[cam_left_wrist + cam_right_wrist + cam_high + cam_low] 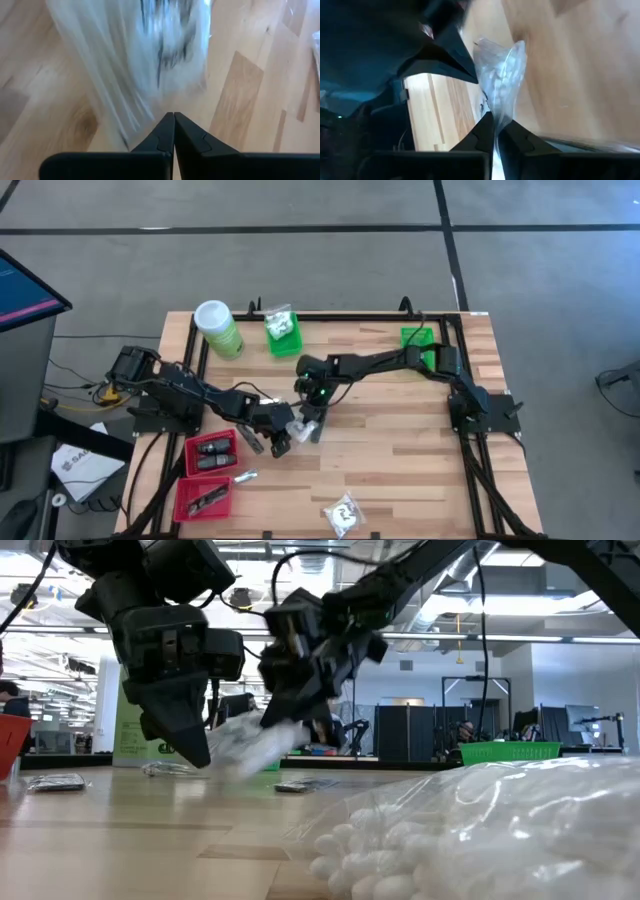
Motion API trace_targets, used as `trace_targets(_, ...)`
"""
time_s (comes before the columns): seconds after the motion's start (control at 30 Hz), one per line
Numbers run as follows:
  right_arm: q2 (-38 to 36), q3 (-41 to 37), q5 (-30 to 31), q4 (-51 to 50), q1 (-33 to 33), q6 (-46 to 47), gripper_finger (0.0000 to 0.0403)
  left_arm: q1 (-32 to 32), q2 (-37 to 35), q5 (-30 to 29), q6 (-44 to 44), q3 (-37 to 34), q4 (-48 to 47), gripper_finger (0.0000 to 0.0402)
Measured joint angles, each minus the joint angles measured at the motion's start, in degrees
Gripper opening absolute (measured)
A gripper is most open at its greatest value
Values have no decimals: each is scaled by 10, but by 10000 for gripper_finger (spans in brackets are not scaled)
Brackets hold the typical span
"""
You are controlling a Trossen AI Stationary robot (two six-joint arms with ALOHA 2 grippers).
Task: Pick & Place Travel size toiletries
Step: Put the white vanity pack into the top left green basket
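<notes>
A white crinkly packet with black print (297, 426) hangs in the air between my two grippers near the table's middle; it also shows in the low view (255, 740). My right gripper (313, 423) (495, 120) is shut on it. My left gripper (280, 442) (173, 116) is shut, with its tips at the packet's left end (215, 754). The packet (160, 50) fills the left wrist view just past the fingers. A slim silvery sachet (245, 477) lies flat on the wood, and another packet (343, 515) lies at the near edge. My left gripper's shut fingertips (198, 755) stand against the packet's end; whether they touch or pinch it I cannot tell. My right gripper pinches an edge of the packet's clear film (496, 125) between its two fingers, coming slanting down from the far right. The packet is lifted clear of the table and tilted.
Two red baskets (210, 452) (203, 498) holding dark pieces sit near the left arm. Green baskets (282, 330) (418, 340) and the tall light-green canister (217, 328) stand along the far edge. The near-edge packet of white pieces (480, 830) fills the low view's foreground.
</notes>
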Motion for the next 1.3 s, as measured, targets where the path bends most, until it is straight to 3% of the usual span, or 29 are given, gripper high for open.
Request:
trace_targets(0.23, -78, 0, 70, -96, -23, -90, 2, -9, -57, -16, -35, 0, 2, 0)
trace_targets(0.5, -144, 0, 153, -153, -38, -189, 1, 7, -170, -103, -45, 0, 5, 0)
trace_targets(0.83, -185, 1, 175, -225, -21, -227, 0, 83, -265, -83, 0, -1, 2, 5)
trace_targets(1.03, -179, 42, 209, -295, 15, -263, 0, 148, -250, 7, 2, -1, 20, 75)
trace_targets(1.17, -178, 74, 222, -318, 35, -278, 0, 168, -226, 82, 20, -1, 116, 150)
trace_targets(1.3, -178, 105, 223, -337, 45, -280, 0, 167, -202, 95, 42, 0, 199, 213)
